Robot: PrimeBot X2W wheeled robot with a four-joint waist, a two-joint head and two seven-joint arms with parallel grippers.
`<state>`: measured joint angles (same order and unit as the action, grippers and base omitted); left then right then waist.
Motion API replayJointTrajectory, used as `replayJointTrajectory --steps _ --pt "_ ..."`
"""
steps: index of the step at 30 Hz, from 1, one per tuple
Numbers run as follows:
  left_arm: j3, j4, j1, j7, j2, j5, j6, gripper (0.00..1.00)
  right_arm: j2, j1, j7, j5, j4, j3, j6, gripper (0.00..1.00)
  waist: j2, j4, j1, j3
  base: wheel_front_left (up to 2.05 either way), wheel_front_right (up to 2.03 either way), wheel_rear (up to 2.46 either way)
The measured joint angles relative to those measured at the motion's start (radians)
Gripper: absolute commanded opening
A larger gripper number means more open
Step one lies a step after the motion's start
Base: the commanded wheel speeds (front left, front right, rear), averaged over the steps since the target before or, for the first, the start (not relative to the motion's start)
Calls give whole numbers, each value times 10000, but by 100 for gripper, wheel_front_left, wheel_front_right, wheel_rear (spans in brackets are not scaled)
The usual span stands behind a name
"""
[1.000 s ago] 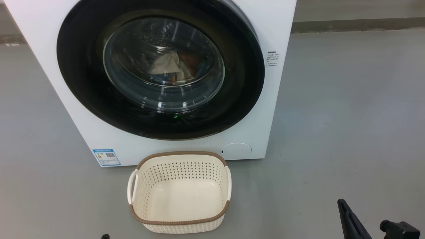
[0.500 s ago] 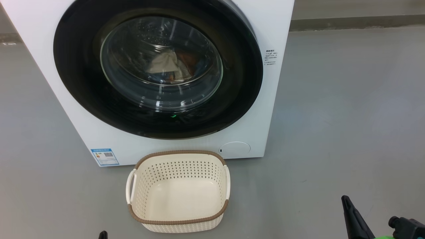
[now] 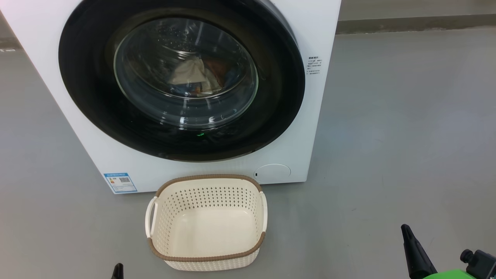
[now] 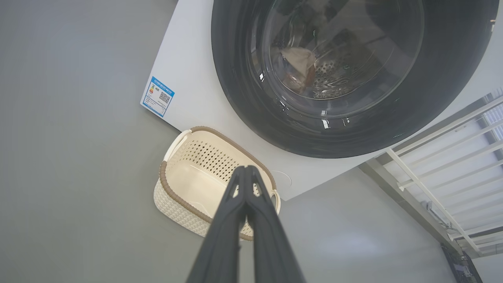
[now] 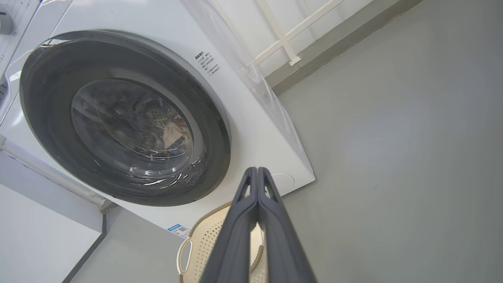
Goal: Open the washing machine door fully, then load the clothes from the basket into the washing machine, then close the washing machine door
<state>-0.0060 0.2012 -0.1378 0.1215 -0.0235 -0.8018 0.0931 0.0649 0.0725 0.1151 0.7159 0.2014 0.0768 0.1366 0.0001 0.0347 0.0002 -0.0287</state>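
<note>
Found the washing machine door (image 3: 83,97) shut flat against the washing machine (image 3: 124,166), spanning 10 to 1 o'clock in the head view. Saw the clothes (image 3: 190,75) through the door's glass (image 3: 217,112), lying inside the machine: a cream piece with orange and blue beside it. Found the basket (image 3: 209,177) upright on the grey floor (image 3: 387,116) at 6 o'clock of the door, just before the machine's lower edge, with bare cream bottom on show. Noted a blue sticker (image 3: 120,182) at 10 o'clock of the basket and a round flap (image 3: 272,173) at 1 o'clock. Saw the left gripper (image 4: 245,169) with fingers pressed together, pinching nothing, tip at 7 o'clock in the head view. Saw the right gripper (image 5: 257,169) likewise pressed together on nothing, at 5 o'clock, well apart from the basket.
</note>
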Motion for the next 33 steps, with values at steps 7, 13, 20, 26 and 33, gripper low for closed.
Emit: replayJointTrajectory --steps 7,13,20,26,33 --pt "71 56 223 -173 -4 -614 13 0 -12 -151 -174 686 52 25 0 0 0 -27 0 24 0 0 0" --pt "134 107 267 -370 -8 -1231 86 0 -19 -179 -351 1361 96 54 0 0 0 -53 -1 48 0 0 0" --pt "192 173 517 -552 -12 -1956 88 0 -25 -359 -537 2176 148 88 0 0 0 -85 -1 78 0 0 0" --pt "232 211 616 -713 -13 -2568 96 0 -35 -366 -727 2855 207 165 -2 0 0 -112 -1 102 0 0 0" --pt "307 267 826 -943 -52 -3310 100 0 -58 -569 -894 3616 276 274 -2 0 0 -143 -1 131 0 0 0"
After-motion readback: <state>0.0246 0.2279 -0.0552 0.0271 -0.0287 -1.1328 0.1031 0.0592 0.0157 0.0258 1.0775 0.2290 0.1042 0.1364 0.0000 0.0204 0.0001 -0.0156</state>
